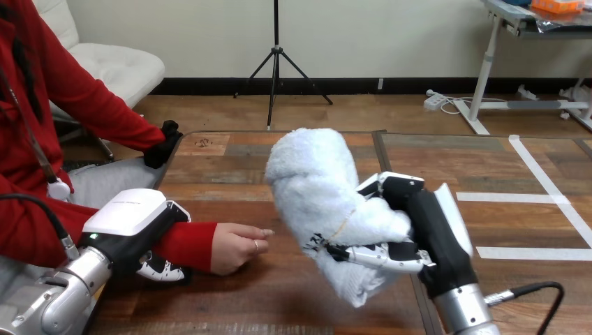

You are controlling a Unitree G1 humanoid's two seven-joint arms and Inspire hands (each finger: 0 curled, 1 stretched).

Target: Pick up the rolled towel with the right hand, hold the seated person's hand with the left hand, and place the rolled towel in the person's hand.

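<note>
White rolled towel (314, 202) stood clamped in my right hand (426, 227) at frame centre, long axis near upright, leaning upper left. The person's hand (237, 248) lay lower left of it, nearby, loosely curled on the table (279, 300). My left hand (136, 227) wrapped round their forearm (199, 241).

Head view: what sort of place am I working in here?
Probably a test setup for care tasks: white tape lines mark the wooden table, a person's hand rests on it, and the right hand holds a rolled towel.
</note>
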